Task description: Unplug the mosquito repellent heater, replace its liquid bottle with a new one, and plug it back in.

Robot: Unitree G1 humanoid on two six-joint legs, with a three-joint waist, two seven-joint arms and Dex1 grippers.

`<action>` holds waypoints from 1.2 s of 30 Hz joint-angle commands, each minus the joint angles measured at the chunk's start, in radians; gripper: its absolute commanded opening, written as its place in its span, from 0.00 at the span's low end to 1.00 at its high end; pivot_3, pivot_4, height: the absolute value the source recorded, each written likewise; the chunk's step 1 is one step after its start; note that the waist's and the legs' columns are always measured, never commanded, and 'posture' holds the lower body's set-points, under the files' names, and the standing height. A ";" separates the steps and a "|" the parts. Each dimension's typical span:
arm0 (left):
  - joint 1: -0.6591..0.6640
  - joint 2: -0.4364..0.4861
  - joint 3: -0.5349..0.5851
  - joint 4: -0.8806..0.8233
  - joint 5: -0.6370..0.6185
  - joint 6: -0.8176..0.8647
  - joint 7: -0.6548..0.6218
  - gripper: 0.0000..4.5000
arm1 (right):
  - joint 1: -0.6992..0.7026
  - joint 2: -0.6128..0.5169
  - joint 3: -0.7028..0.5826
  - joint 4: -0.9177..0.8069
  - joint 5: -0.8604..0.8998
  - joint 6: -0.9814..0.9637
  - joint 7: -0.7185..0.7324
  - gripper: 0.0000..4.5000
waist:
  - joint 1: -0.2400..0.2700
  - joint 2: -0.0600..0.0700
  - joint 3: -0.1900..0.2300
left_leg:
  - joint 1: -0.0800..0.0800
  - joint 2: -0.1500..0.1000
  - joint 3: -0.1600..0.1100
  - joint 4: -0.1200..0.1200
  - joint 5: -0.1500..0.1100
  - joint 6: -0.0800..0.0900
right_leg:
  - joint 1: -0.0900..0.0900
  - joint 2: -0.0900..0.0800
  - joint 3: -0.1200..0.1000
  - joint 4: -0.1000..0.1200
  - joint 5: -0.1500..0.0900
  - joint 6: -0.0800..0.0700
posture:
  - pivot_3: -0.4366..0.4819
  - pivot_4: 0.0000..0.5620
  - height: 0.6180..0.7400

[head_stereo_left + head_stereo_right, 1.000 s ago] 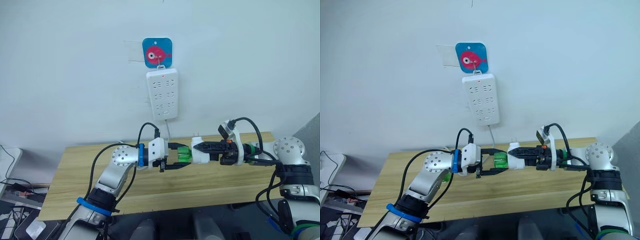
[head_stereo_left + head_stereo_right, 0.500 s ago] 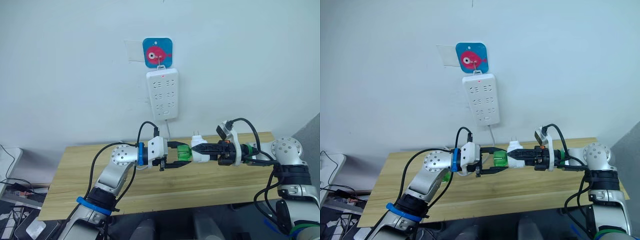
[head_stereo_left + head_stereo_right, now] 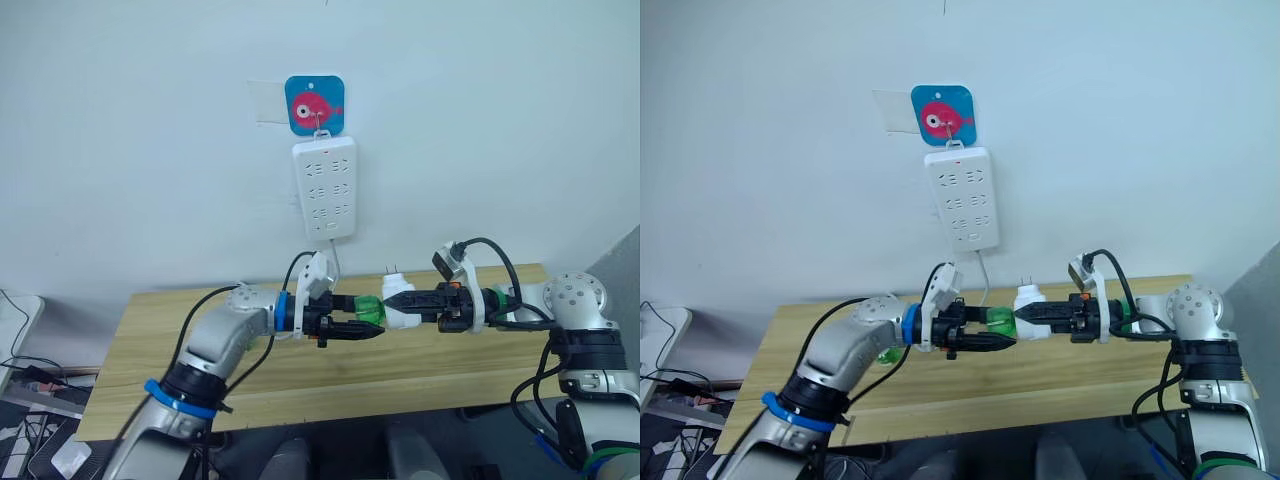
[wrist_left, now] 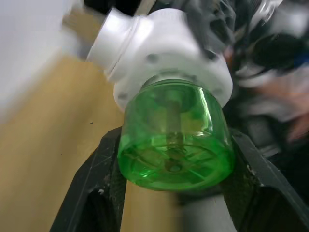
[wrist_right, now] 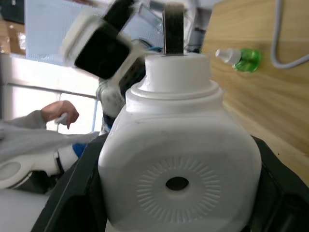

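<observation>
The white mosquito repellent heater (image 3: 400,300) hangs in the air above the wooden table, its two prongs (image 5: 173,29) pointing up. My right gripper (image 3: 412,298) is shut on it from the right. A green liquid bottle (image 3: 370,307) sticks out of the heater's left end. My left gripper (image 3: 362,318) is shut on that bottle, and in the left wrist view its black fingers (image 4: 101,193) press both sides of the green glass (image 4: 174,140). A second green bottle with a white cap (image 5: 241,58) lies on the table.
A long white power strip (image 3: 323,188) hangs on the wall under a blue fish hook (image 3: 314,104), and its cable (image 5: 285,43) runs down to the table (image 3: 450,360). A person's hand (image 5: 60,113) shows beyond the table.
My left wrist has rolled about its axis with the bottle in its grip, and the left elbow has risen. The heater stayed prongs-up.
</observation>
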 commanded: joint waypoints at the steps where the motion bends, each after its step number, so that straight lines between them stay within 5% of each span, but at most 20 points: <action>1: -0.071 0.007 0.087 0.077 -0.177 0.323 0.007 0.50 | -0.002 -0.017 -0.014 -0.040 0.006 0.005 0.037 0.67 | 0.000 0.000 0.000 | 0.000 0.000 -0.001 0.000 0.000 0.000 | 0.000 0.000 0.000 0.000 0.000 0.000 | 0.38 0.25 1.00; 5: -0.115 0.007 0.079 0.148 -0.163 0.348 0.005 0.50 | 0.000 -0.022 -0.005 -0.050 -0.006 0.005 0.053 0.67 | 0.002 0.000 0.000 | 0.000 0.000 -0.001 0.001 0.000 0.000 | 0.000 0.000 0.000 -0.001 0.000 0.000 | 0.37 0.26 1.00; 12: -0.137 -0.009 0.117 0.163 -0.155 0.286 0.004 0.97 | -0.008 -0.018 -0.027 -0.030 -0.012 0.007 0.053 0.67 | 0.006 0.000 0.000 | 0.000 0.000 0.000 0.000 0.000 -0.001 | 0.000 -0.005 0.001 -0.002 0.000 0.000 | 0.37 0.26 1.00; 18: -0.045 0.131 0.035 -0.013 0.022 -0.033 -0.096 0.99 | -0.015 -0.020 -0.046 0.002 -0.023 -0.001 0.051 0.67 | 0.004 0.000 0.001 | 0.001 0.000 0.002 -0.002 0.000 -0.001 | -0.001 -0.005 0.004 -0.002 0.000 -0.001 | 0.38 0.26 1.00; 22: 0.054 0.178 0.031 -0.155 0.239 -0.476 -0.101 0.99 | -0.030 -0.022 -0.061 0.035 -0.039 -0.009 0.058 0.67 | 0.013 0.000 0.001 | 0.000 -0.001 0.002 -0.002 0.000 -0.001 | -0.001 -0.006 0.004 -0.004 0.000 -0.001 | 0.41 0.27 1.00; 30: 0.215 0.029 0.051 0.001 0.671 -1.495 0.165 0.99 | -0.073 0.013 -0.091 0.075 -0.036 0.008 0.044 0.67 | 0.045 -0.001 0.002 | 0.000 0.000 0.002 -0.002 0.000 -0.001 | 0.000 -0.008 0.004 -0.005 0.002 -0.003 | 0.41 0.27 1.00; 36: 0.178 -0.028 0.031 0.159 0.827 -1.826 0.334 0.99 | -0.064 0.003 -0.079 0.048 0.006 0.008 0.041 0.67 | 0.058 -0.001 0.002 | -0.001 0.000 0.003 -0.002 0.000 0.000 | 0.000 -0.008 0.003 -0.005 0.003 -0.002 | 0.41 0.25 1.00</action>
